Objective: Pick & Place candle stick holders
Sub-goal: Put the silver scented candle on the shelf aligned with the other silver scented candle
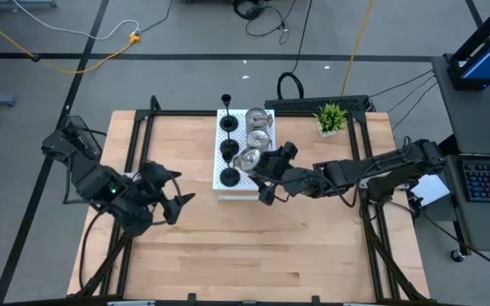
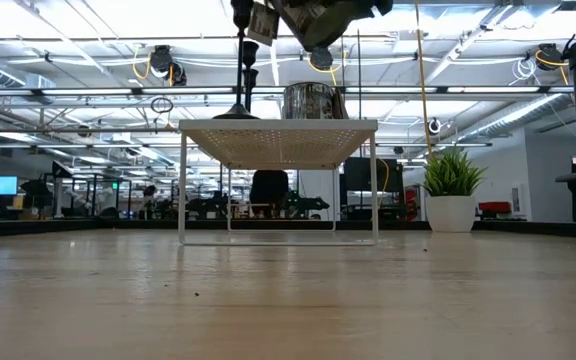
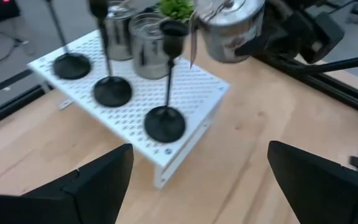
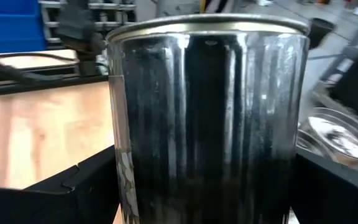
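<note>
A white perforated board (image 1: 247,189) stands on short legs at the table's far middle. Three black candle stick holders (image 1: 228,150) stand on it in a row on their round bases, with two silver ones (image 1: 259,127) beside them. A third silver holder (image 1: 248,159) is up in my right gripper (image 1: 259,168), over the board's near right part. In the low view it (image 2: 318,18) hangs well above the board (image 2: 278,130). My left gripper (image 1: 177,192) is open above the table, left of the board, facing it (image 3: 197,168). My right gripper pinches the silver holder's round wall (image 4: 129,155) between its two fingers, one finger (image 4: 55,193) on each side. The fingers reach in about level from the table's right side. The holder is lifted clear of the board and roughly upright (image 3: 232,31).
A small green potted plant (image 1: 331,117) stands at the far right of the table. A black power strip (image 1: 313,104) lies along the far edge. Bare wood spreads over the near half of the table (image 1: 253,255).
</note>
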Controlling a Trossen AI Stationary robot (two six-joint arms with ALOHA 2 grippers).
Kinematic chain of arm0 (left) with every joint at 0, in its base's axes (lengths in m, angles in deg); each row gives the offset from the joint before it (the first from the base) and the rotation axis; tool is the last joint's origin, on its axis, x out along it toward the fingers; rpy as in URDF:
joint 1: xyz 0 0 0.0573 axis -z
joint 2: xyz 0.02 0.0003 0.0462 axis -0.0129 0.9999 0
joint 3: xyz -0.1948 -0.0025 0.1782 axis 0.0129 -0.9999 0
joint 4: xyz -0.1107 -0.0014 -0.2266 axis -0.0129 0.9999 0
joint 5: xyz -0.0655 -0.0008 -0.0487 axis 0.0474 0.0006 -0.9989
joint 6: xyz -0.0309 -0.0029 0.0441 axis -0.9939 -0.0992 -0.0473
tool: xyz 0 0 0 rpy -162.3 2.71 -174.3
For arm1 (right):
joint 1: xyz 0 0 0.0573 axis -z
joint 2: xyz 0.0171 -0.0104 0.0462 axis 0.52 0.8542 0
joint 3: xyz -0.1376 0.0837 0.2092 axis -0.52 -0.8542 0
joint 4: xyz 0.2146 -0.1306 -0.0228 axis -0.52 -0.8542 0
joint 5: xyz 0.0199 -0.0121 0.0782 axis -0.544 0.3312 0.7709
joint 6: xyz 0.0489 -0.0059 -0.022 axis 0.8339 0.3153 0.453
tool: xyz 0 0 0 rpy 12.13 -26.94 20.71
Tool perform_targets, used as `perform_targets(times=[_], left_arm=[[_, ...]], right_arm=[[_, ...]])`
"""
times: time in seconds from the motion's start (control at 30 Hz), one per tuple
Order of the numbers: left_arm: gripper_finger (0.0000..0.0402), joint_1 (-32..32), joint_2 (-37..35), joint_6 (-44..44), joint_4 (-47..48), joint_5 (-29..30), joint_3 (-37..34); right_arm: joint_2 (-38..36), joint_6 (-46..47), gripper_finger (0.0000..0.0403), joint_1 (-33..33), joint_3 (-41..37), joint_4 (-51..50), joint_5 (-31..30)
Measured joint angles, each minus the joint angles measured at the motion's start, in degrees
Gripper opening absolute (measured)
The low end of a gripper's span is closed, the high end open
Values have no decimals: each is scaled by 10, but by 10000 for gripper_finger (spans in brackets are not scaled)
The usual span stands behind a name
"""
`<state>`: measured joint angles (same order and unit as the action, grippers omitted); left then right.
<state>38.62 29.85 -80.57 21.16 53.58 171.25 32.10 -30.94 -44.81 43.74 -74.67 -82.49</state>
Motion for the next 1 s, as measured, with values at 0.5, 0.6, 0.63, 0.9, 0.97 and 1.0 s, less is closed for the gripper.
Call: perform_targets(times=[0.5,0.6,0.63,0.9,0.97,1.0], left_arm=[[379,72,0,-183,170,45,0],[375,74,0,-191,178,46,-4],[374,74,-1,-196,178,46,-8],[383,74,-28,-264,161,47,-86],[382,74,-45,-274,141,55,-117],[381,74,-55,-275,129,57,-133]], right_arm=[[-25,96,354,-26,-6,-86,-109],[-40,135,354,-37,-32,-89,-138],[-46,151,354,-40,-45,-90,-149],[-87,167,354,-61,-213,186,-191],[-82,114,354,-61,-266,333,-178],[-76,90,354,-57,-287,404,-171]])
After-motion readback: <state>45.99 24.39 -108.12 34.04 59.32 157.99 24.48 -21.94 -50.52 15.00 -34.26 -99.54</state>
